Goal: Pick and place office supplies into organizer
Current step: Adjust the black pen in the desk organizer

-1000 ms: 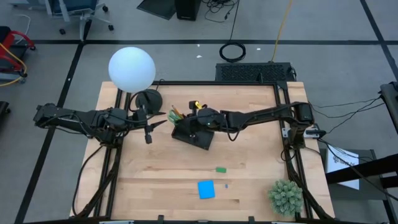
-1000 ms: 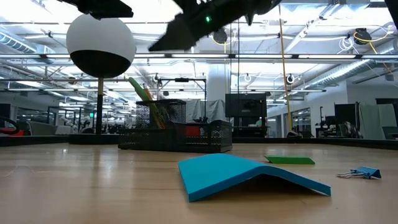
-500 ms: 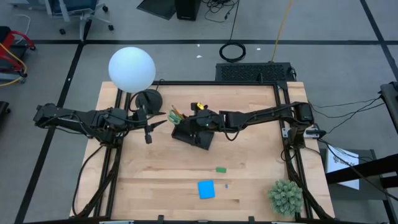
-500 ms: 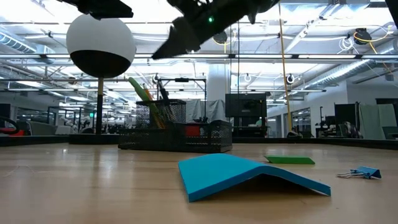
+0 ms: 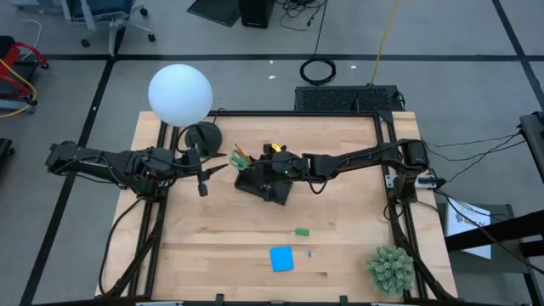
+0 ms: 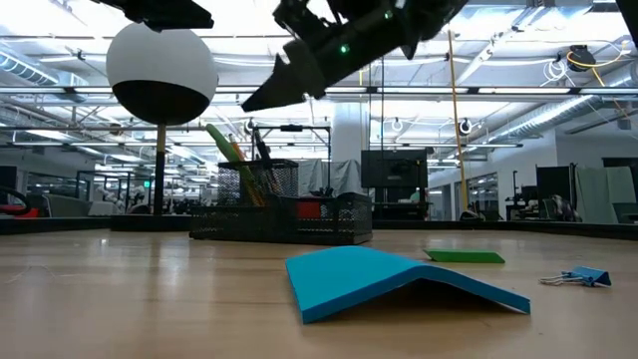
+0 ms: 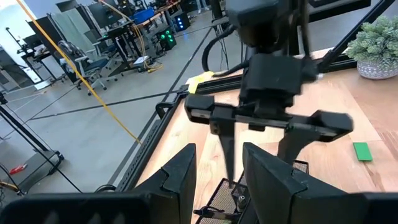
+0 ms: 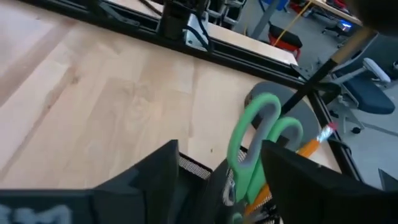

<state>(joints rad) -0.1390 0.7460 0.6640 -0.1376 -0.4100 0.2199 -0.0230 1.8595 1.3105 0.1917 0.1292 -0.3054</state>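
Note:
The black mesh organizer (image 5: 270, 189) stands mid-table. Its upright compartment (image 6: 257, 184) holds green-handled scissors (image 8: 258, 134), an orange pencil (image 8: 308, 148) and a dark pen (image 6: 261, 150), all leaning on its rim. My right gripper (image 5: 265, 163) hovers open just above that compartment, its fingers either side of the scissor handles without touching. A blue sticky-note pad (image 5: 281, 258), a green eraser (image 5: 301, 231) and a small blue clip (image 6: 578, 276) lie on the near part of the table. My left gripper (image 5: 202, 185) waits open, left of the organizer.
A lamp with a white globe (image 5: 179, 93) and round black base (image 5: 202, 136) stands behind my left gripper. A green potted plant (image 5: 390, 269) sits at the near right corner. Bare wood lies between the organizer and the pad.
My right gripper has sunk toward the organizer's upright compartment, rolled a little about its own axis, and opened. A dark pen now stands in that compartment, apart from the fingers.

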